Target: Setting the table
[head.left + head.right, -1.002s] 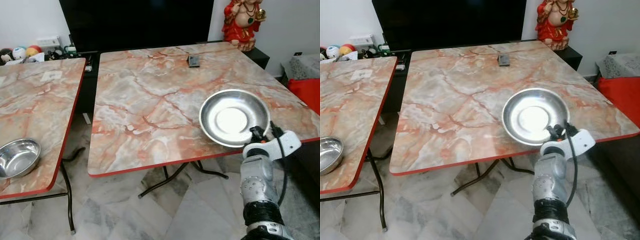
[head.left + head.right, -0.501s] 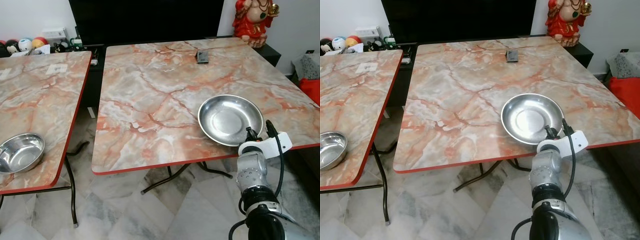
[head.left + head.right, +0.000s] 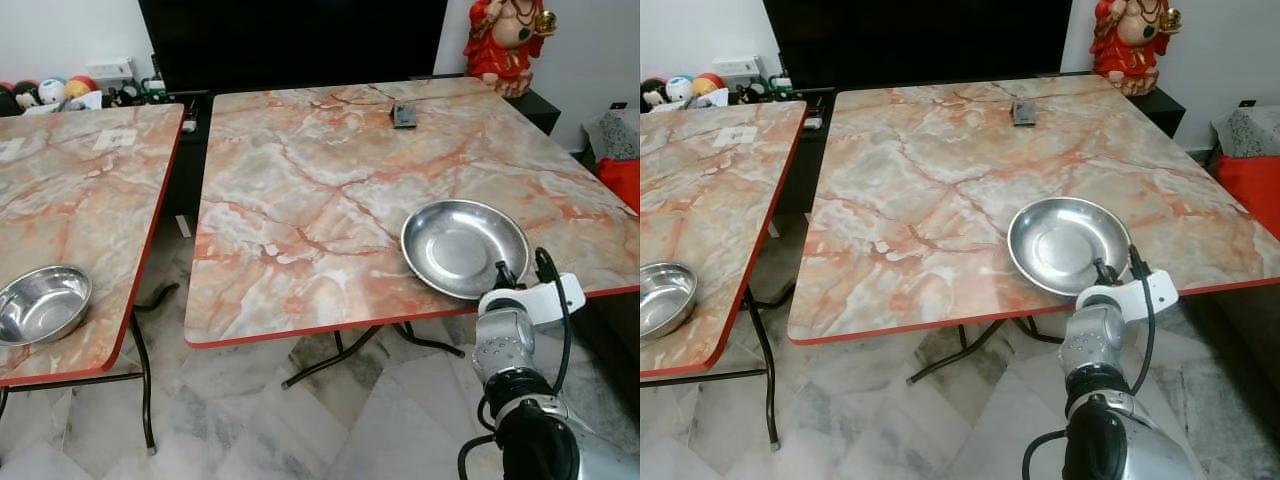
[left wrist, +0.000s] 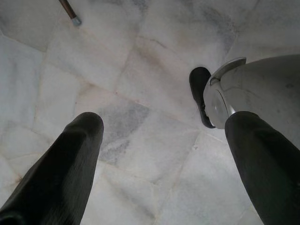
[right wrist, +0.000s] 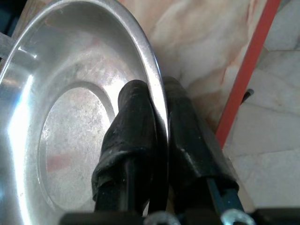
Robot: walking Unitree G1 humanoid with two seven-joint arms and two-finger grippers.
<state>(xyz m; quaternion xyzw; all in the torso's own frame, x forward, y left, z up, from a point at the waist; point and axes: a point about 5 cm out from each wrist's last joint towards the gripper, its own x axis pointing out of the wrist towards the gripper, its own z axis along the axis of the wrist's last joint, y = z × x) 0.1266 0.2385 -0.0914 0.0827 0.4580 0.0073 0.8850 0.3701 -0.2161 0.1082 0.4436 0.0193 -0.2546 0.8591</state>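
A shallow steel plate (image 3: 462, 244) lies on the marble-patterned table (image 3: 330, 180) near its front right edge. My right gripper (image 5: 158, 117) is shut on the plate's (image 5: 70, 122) near rim, one finger inside the dish and one outside. From the head the right arm (image 3: 505, 340) reaches up to that rim from below the table edge. A small steel bowl (image 3: 40, 303) sits on the second table (image 3: 70, 190) at the left. My left gripper (image 4: 164, 136) hangs open over the floor with nothing between its fingers.
A small dark object (image 3: 403, 116) lies at the far side of the main table. A red figurine (image 3: 514, 40) and a dark screen (image 3: 290, 40) stand behind it. A gap with white marble floor (image 3: 230, 410) separates the two tables. Red fabric (image 3: 625, 180) is at the right.
The head view has shifted over the last second. The plate, held by my right gripper, now sits slightly nearer the table's front right edge.
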